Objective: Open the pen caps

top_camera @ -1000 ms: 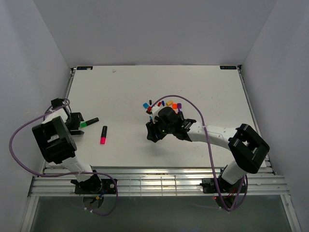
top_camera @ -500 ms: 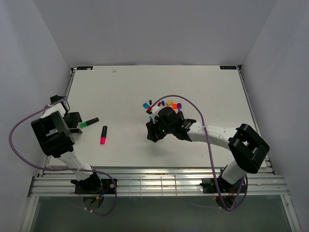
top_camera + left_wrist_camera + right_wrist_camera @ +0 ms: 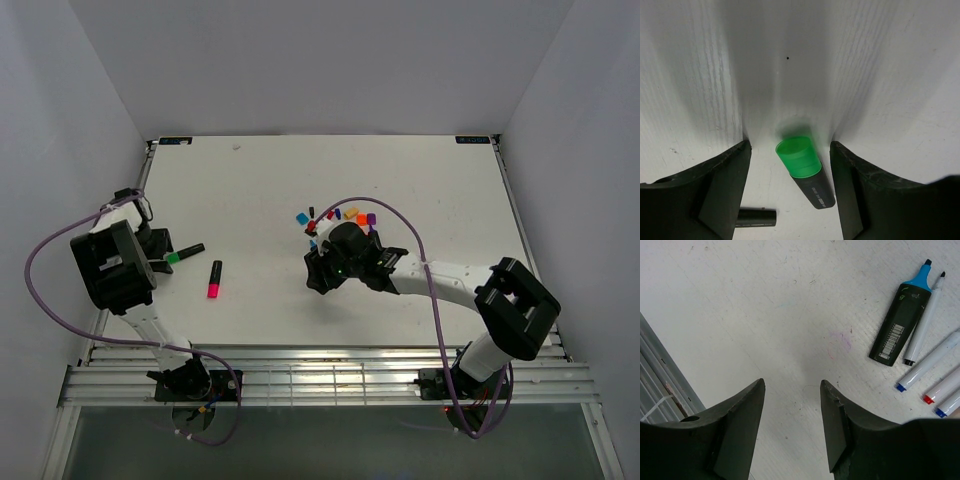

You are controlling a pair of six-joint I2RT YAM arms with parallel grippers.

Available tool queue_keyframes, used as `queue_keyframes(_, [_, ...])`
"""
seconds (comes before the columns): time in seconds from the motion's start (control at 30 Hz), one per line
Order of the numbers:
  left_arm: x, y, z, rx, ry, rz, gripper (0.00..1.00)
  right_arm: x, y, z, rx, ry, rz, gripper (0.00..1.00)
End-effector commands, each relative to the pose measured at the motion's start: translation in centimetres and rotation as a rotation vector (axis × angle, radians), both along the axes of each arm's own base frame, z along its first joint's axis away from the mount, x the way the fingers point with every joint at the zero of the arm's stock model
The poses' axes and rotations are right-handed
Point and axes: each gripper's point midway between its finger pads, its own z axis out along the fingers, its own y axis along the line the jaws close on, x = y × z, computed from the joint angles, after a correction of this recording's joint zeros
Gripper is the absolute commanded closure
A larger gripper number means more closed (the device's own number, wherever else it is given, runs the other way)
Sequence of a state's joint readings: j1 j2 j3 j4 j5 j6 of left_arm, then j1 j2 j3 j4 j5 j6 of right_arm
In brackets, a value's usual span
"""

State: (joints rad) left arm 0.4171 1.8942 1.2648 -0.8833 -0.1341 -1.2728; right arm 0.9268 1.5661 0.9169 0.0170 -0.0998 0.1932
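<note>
White walls [image 3: 300,60] box in a white table [image 3: 430,180], with the left arm [image 3: 110,270] folded at its left edge and the right arm [image 3: 450,275] reaching toward the middle. The left gripper [image 3: 789,146] hangs spread wide, its two dark fingers [image 3: 715,190] on either side of a green cap [image 3: 798,158] without touching it, so nothing is gripped. The right gripper [image 3: 791,385] is likewise parted and empty, with bare table in the gap, near a pile of pens. Highlighters count three: the green-capped one, its black barrel [image 3: 815,190] running out of the cap toward the camera; a pink-capped highlighter [image 3: 214,278] lying near it; and an uncapped blue-tipped highlighter [image 3: 900,322] in the right wrist view. Just beside that one lie four thin white pens [image 3: 922,322], one showing a black tip, the others blue, red and blue ends. Beyond the right gripper in the top view sits a cluster of loose caps [image 3: 350,213] — blue, red, orange, purple, about six, too crowded to count surely. By that, two caps look left to pull. The green cap looks light, rigid and smooth, likely a snug press fit. The highlighter would probably slide on this slick table, so I would pinch the cap across its broad faces, hold the barrel with the other gripper, and pull straight along the axis.
</note>
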Motion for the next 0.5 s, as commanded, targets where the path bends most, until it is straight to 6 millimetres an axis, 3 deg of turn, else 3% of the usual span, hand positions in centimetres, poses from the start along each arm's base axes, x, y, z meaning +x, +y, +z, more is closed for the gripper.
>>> queue_keyframes(0.0, [0.21,-0.81,-1.88,-0.010,0.038,0.042,0.25,0.65,0.21,1.84,0.040,-0.070,-0.004,0.46])
queue_keyframes(0.13, [0.71,-0.80,-1.77,0.002,0.033,0.046,0.28,0.70,0.14,2.01,0.042,-0.076,-0.007,0.46])
queue_keyframes(0.27, [0.89,-0.49,-1.52,0.017,0.026,0.053,0.38,0.71,-0.11,1.95,0.038,-0.080,-0.014,0.46])
queue_keyframes(0.47, [0.92,-0.58,-1.69,0.021,0.001,0.036,0.80,0.81,-0.38,2.25,0.040,-0.090,-0.026,0.46])
